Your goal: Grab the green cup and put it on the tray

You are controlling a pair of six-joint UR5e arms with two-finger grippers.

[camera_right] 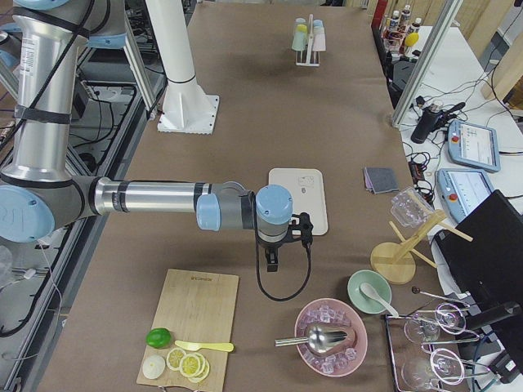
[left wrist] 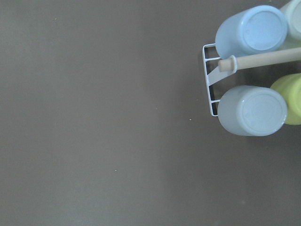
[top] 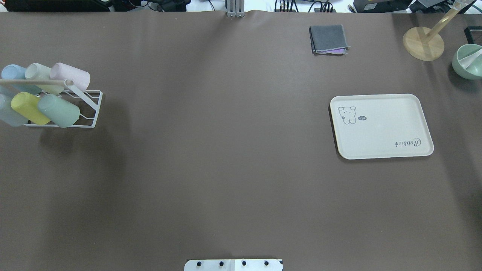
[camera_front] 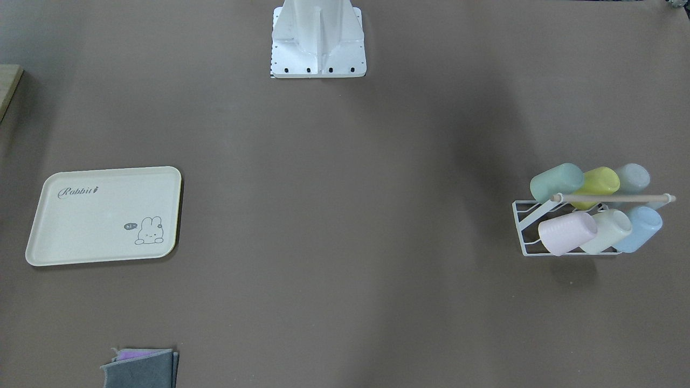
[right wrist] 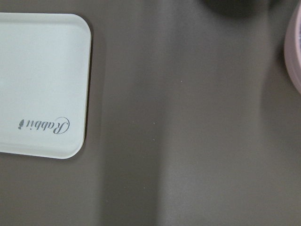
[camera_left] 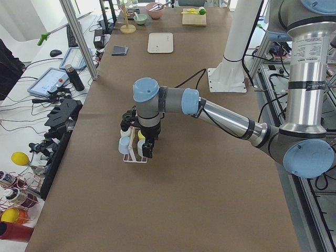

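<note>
The green cup (top: 58,110) is seen tilted on the rack (top: 81,96) at the overhead frame's left edge, well apart from the tray (top: 380,131). The left gripper (camera_left: 143,149) and right gripper (camera_right: 272,260) are shown only in the side views, where the fingers' state cannot be told.

Mint green cup (top: 58,110) tilted in rack, cream Rabbit tray (top: 382,126) well apart

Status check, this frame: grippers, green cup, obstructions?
Left gripper, right gripper: open or shut, cannot tell. Green cup in rack, not on tray. Yellow cup close beside, wooden bar across rack.
</note>
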